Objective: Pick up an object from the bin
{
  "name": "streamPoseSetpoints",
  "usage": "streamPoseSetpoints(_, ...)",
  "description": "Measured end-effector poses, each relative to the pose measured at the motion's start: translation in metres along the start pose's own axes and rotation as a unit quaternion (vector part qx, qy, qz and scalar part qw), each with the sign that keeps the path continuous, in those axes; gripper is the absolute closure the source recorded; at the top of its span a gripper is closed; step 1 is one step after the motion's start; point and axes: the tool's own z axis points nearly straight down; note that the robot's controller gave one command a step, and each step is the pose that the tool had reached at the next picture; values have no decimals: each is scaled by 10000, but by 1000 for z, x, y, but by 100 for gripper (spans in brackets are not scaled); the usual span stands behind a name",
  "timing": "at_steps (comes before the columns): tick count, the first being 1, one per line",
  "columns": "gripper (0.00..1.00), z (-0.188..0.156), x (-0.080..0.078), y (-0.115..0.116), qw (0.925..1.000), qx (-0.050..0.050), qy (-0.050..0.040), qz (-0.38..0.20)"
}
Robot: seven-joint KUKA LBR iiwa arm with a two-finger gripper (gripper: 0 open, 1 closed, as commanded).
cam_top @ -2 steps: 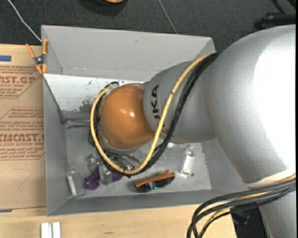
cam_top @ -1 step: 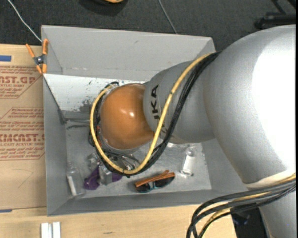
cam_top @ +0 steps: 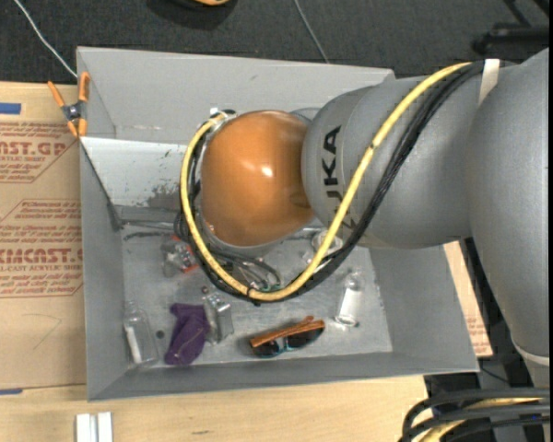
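Bright light fr above, glare on orange cover (cam_top: 249, 178)

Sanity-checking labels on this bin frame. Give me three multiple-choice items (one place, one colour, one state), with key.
1. Where in the bin does the purple crumpled piece lie?
A. lower left of the floor
B. upper right corner
C. on the rim

2. What colour is the dome cover on the arm?
A. blue
B. orange
C. green

3. How does the orange-and-black object rest?
A. standing upright
B. flat on the floor
C. hanging over the rim

Key:
1. A, it sits near the lower-left corner.
2. B, the dome is glossy orange.
3. B, it lies lengthwise by the lower wall.
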Motion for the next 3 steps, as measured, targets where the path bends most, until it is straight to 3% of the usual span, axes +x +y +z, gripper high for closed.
streamPoseSetpoints(1, 0, -56, 0, 1, 10000, -4, -29, 48)
streamPoseSetpoints(2, 0, 12, 18, 10, 9968, -6, 13, -797)
streamPoseSetpoints(3, 0, 37, 4, 39, 9844, -11, -31, -1757)
